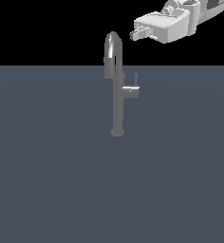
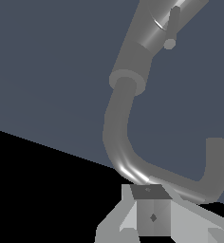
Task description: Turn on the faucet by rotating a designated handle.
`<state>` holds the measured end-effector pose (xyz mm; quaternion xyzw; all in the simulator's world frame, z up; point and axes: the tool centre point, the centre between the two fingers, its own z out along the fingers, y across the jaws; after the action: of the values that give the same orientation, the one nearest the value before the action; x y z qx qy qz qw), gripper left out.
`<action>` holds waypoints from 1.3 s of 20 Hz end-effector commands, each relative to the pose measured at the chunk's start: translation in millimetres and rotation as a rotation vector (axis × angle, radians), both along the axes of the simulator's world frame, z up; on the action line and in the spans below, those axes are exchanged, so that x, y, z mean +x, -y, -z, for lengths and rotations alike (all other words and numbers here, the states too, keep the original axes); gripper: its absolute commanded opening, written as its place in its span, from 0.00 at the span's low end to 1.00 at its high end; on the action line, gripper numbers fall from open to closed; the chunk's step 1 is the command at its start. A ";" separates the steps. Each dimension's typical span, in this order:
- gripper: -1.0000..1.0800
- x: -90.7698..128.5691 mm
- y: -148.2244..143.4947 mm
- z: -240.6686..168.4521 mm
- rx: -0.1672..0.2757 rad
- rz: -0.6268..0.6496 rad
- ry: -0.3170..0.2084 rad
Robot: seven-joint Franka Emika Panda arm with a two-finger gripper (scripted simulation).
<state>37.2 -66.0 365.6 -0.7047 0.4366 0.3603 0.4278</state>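
1. Flat grey-blue counter (image 1: 47,180) fills the lower part of the exterior view, with plain black behind it; nothing else stands on it but the faucet (image 1: 117,102).
2. Its straight column rises from a round base, upright, and ends in an arched gooseneck whose mouth curves down toward the exterior view's left.
3. From the column, about halfway up, the handle (image 1: 132,89) juts out sideways toward the exterior view's right: a short horizontal stub, with a thin lever rod standing upright at its outer end.
4. Up above, the tool (image 1: 135,33) hangs well clear of everything, higher than the top of the gooseneck and off to the exterior view's right of it, fingers pointing roughly toward the arch.
5. It grips nothing. How wide the fingers stand I cannot tell: the exterior view shows them as one small lump, and the wrist view shows only parts of them at the picture's edge.
6. What matters for the coming move: the handle lies well below the tool, nearly straight under it, so the path seems mostly downward, on the side away from the spout's mouth.
7. Room there looks open; the gooseneck and column are the only things to steer around, and the thin rod is a small target.
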 end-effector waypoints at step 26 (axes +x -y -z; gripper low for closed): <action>0.00 53.7 25.7 118.4 0.387 0.376 -0.314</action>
<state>90.6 -91.8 247.3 -0.4537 0.5432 0.4556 0.5399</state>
